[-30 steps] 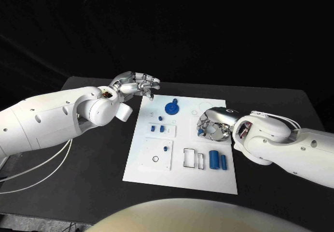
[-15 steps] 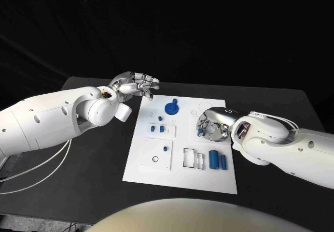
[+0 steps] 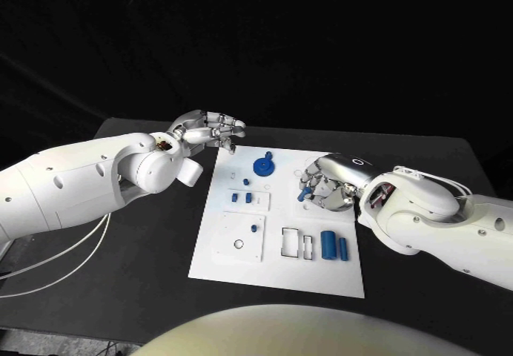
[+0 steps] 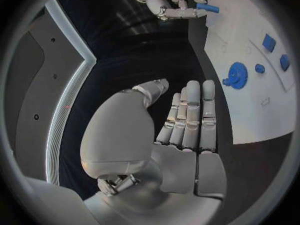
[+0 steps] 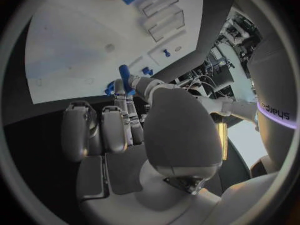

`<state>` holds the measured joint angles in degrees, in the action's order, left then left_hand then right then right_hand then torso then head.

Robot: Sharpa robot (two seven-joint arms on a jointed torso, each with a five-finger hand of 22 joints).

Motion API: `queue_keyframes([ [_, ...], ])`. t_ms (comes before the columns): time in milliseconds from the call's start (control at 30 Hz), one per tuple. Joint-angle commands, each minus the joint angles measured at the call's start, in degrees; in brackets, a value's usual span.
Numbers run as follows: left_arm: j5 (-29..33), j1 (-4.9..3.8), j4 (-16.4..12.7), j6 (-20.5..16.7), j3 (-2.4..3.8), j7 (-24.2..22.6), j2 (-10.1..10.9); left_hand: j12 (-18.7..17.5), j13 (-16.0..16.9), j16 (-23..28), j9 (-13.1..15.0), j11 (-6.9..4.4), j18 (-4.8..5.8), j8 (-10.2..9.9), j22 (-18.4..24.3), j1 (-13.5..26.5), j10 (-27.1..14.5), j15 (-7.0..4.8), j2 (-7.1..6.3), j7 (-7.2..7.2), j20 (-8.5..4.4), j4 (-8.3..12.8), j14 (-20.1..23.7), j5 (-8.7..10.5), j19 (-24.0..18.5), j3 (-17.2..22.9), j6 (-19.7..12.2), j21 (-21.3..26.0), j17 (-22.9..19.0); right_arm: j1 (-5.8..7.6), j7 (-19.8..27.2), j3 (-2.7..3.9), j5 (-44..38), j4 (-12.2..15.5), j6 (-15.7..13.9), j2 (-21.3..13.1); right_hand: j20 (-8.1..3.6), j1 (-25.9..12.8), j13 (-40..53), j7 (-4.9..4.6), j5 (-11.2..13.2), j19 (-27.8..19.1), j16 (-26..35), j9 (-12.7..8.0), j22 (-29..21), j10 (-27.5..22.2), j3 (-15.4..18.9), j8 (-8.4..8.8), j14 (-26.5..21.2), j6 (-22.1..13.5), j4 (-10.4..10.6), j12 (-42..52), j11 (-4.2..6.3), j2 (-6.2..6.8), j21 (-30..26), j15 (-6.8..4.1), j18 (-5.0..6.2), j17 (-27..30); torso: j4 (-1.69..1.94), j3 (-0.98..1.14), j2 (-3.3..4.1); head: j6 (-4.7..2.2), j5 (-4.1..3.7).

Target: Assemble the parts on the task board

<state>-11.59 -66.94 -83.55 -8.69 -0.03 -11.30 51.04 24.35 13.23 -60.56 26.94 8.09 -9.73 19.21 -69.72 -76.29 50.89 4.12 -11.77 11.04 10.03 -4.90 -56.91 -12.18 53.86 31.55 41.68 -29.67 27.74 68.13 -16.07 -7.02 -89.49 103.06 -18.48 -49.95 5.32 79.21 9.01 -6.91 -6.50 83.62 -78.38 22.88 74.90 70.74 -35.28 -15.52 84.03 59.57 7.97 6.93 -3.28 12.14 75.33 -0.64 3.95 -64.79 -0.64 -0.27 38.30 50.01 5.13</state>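
Observation:
The white task board lies in the middle of the black table. My right hand hovers over the board's right middle and pinches a small blue peg between thumb and finger; the pinched peg is seen close in the right wrist view. At the board's far left corner my left hand hovers with nothing in it, its fingers straight and side by side. A blue gear stands on the far part of the board. Two blue cylinders lie near the front right.
Small blue blocks sit left of centre on the board, a round blue piece lies just beyond them, and two empty rectangular frames lie beside the cylinders. Bare black table lies on both sides of the board.
My right hand has risen a little and turned toward the board's middle, so its fingers and the blue peg show more. The left hand has stayed still.

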Motion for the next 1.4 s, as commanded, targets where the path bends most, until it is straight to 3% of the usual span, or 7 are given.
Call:
queue_keyframes([
  [33,-0.05,-0.04,0.04,0.93,0.04,-0.27,-0.23,0.17,-0.06,0.19,0.10,0.17,-0.62,0.16,0.09,0.46,-0.39,0.01,0.15,0.79,0.13,0.02,0.31,-0.11,-0.36,-0.34,-0.51,0.23,-0.09,0.25,0.47,0.04,-0.59,1.74,-2.82,0.25,-0.18,-1.05,0.02,-0.01,0.16,0.60,-0.22,0.23,10.47,0.30,-0.23,-0.21,1.09,0.36,-0.30,-0.36,-0.21,0.23,0.17,-0.28,-0.88,0.03,-0.08,-0.03,0.02,-0.01,0.26],
  [233,-0.02,-0.04,0.22,1.08,0.04,-0.31,-0.58,0.19,-0.06,0.19,0.10,0.17,-0.62,0.19,0.10,0.50,-0.40,0.01,0.19,0.80,0.14,-0.02,0.32,-0.11,-0.35,-0.34,-0.53,0.24,-0.09,-0.28,1.68,0.02,-0.15,3.53,-3.10,3.48,-0.19,-1.85,0.12,0.01,0.24,0.56,-0.21,0.40,10.47,0.37,-0.31,-0.23,1.08,0.27,-0.44,-0.54,-0.22,0.46,0.08,-0.27,-0.86,0.08,-0.11,0.02,0.04,-0.01,0.66],
  [600,0.11,-0.03,0.52,1.47,0.02,-0.36,-1.45,0.21,-0.07,0.20,0.10,0.18,-0.62,0.24,0.13,0.56,-0.43,0.02,0.25,0.80,0.15,-0.07,0.32,-0.13,-0.35,-0.34,-0.57,0.25,-0.09,-4.57,4.16,-0.50,-0.96,2.19,-2.74,11.59,-0.20,-2.31,0.21,-0.01,-0.12,0.43,-0.14,0.54,10.40,0.37,-0.58,-0.20,1.04,0.09,-0.69,-0.73,-0.22,0.38,-0.25,-0.28,-0.80,0.25,0.14,-0.07,0.02,-0.01,1.45],
  [833,0.15,-0.03,0.45,1.54,-0.01,-0.24,-1.59,0.23,-0.07,0.20,0.09,0.18,-0.62,0.29,0.15,0.61,-0.46,0.03,0.29,0.81,0.16,-0.11,0.33,-0.14,-0.35,-0.35,-0.62,0.27,-0.09,-6.79,4.86,-0.81,-1.38,0.51,-1.66,14.18,-0.20,-2.49,0.23,-0.02,-0.21,0.44,-0.13,0.58,10.41,0.36,-0.62,-0.19,1.03,0.03,-0.76,-0.80,-0.24,0.40,-0.23,-0.27,-0.80,0.29,-0.12,-0.05,0.18,-0.01,2.29],
  [1400,0.16,-0.03,0.36,1.70,-0.03,-0.01,-1.54,0.27,-0.08,0.21,0.09,0.19,-0.62,0.38,0.19,0.69,-0.51,0.05,0.30,0.82,0.17,-0.17,0.34,-0.15,-0.35,-0.39,-0.71,0.30,-0.09,-8.41,3.86,-1.23,-3.24,-2.92,1.29,16.35,-0.19,-2.64,0.27,-0.03,-0.33,0.53,-0.20,0.63,10.49,0.34,-0.67,-0.17,1.06,-0.05,-0.90,-0.87,-0.25,0.43,-0.01,-0.27,-0.85,0.14,-0.09,0.00,0.15,-0.01,2.96],
])
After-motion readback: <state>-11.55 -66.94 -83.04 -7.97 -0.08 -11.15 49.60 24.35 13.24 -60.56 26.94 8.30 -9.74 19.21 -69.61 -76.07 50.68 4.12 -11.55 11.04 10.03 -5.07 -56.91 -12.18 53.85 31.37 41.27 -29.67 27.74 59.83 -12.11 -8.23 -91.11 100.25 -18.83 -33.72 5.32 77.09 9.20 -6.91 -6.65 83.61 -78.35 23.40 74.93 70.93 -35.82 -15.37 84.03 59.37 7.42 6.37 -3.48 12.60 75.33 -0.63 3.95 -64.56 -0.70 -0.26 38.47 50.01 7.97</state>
